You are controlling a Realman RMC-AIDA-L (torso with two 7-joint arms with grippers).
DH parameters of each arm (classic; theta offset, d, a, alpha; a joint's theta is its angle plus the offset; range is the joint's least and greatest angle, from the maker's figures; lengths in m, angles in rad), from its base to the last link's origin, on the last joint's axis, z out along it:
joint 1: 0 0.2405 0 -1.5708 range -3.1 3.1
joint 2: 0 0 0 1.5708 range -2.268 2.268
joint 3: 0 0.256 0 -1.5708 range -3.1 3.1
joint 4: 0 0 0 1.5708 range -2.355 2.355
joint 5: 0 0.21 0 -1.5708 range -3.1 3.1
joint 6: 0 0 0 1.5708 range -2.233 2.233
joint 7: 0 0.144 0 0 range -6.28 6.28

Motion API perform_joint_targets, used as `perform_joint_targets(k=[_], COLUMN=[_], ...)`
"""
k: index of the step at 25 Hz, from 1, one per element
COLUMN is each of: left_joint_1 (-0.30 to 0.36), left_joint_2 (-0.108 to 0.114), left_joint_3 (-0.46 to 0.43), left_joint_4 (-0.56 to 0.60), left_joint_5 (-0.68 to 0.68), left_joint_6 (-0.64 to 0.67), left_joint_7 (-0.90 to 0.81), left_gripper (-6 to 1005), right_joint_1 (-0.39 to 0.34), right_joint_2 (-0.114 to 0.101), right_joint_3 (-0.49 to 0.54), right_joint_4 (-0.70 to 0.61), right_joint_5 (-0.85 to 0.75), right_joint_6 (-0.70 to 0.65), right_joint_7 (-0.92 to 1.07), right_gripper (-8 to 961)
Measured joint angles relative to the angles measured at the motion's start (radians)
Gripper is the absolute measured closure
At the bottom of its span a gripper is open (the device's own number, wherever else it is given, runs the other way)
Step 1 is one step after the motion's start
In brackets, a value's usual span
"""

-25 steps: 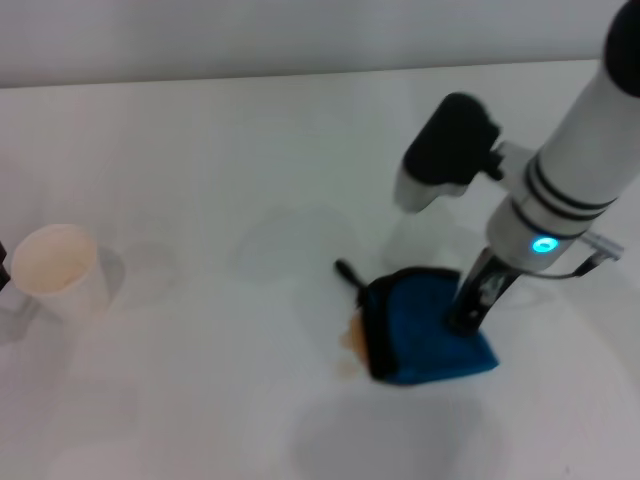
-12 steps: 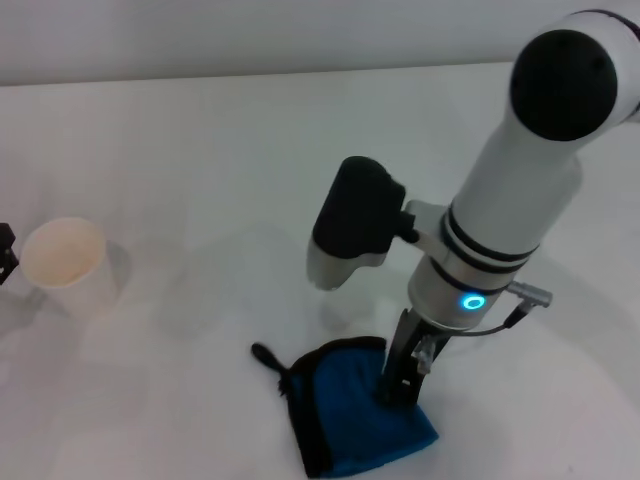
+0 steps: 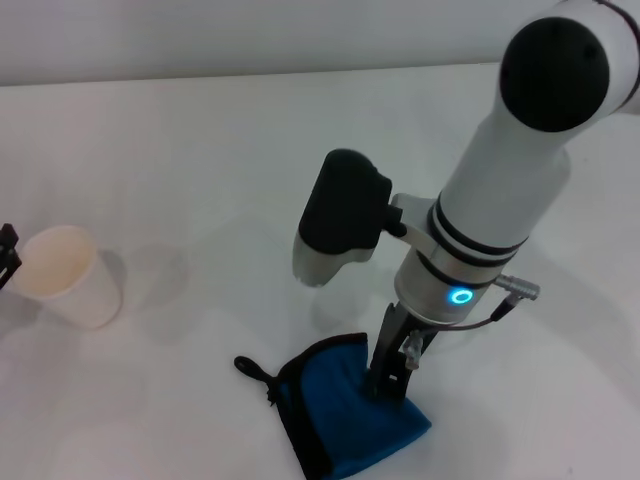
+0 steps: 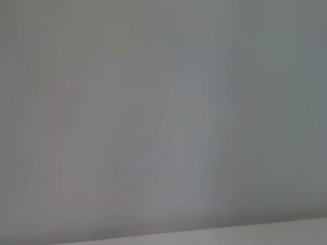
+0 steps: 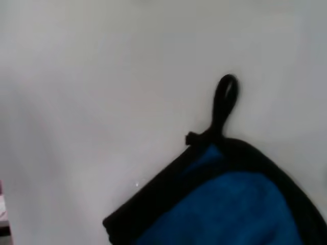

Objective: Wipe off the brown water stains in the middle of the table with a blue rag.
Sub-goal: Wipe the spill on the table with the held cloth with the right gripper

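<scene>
from my head camera, my right gripper (image 3: 388,385) presses down on the blue rag (image 3: 350,415) at the near edge of the white table (image 3: 200,150), fingers seemingly closed on the cloth, a paper cup (image 3: 68,277) far left; no brown stain shows, so wiping looks mostly done. my left wrist camera shows only blank grey. my right wrist camera shows the rag's (image 5: 230,204) bright blue cloth, black trim, loop tab (image 5: 225,104).

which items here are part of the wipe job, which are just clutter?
In the job:
- blue rag
- right end effector, pressing on the rag
- table
No brown stain visible.

Lying about:
- paper cup, at the robot's left
</scene>
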Motion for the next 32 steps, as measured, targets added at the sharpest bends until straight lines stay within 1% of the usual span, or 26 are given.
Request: perform_joint_targets(k=[8, 14, 16, 19, 23, 25, 26, 27, 32], left_joint_1=[-0.004, -0.004, -0.004, -0.001, 0.002, 0.004, 0.005, 0.006, 0.008], left_joint_2=[0.0, 0.0, 0.0, 0.0, 0.0, 0.0, 0.0, 0.0, 0.002], left_joint_3=[0.0, 0.0, 0.0, 0.0, 0.0, 0.0, 0.0, 0.0, 0.0], left_joint_4=[0.001, 0.001, 0.001, 0.001, 0.001, 0.001, 0.001, 0.001, 0.001], left_joint_5=[0.0, 0.0, 0.0, 0.0, 0.0, 0.0, 0.0, 0.0, 0.0], left_joint_6=[0.001, 0.001, 0.001, 0.001, 0.001, 0.001, 0.0, -0.001, -0.006], left_joint_7=[-0.001, -0.001, -0.001, -0.001, -0.001, -0.001, -0.001, -0.001, -0.001], left_gripper=[116, 117, 117, 117, 116, 116, 116, 116, 117], right_joint_1=[0.02, 0.027, 0.026, 0.02, 0.009, 0.009, 0.012, 0.012, 0.025], right_joint_2=[0.0, -0.004, -0.006, -0.008, -0.01, -0.01, -0.011, -0.011, -0.014], right_joint_3=[-0.041, -0.014, 0.019, 0.095, 0.191, 0.228, 0.265, 0.265, 0.378], right_joint_4=[0.027, 0.04, 0.041, 0.041, 0.048, 0.066, 0.093, 0.093, 0.16], right_joint_5=[0.023, -0.031, -0.069, -0.137, -0.267, -0.335, -0.4, -0.4, -0.522], right_joint_6=[-0.006, -0.061, -0.078, -0.099, -0.118, -0.135, -0.158, -0.158, -0.218], right_joint_7=[-0.014, 0.011, 0.02, 0.025, 0.033, 0.043, 0.054, 0.054, 0.059], right_gripper=[940, 940, 940, 940, 940, 940, 940, 940, 940])
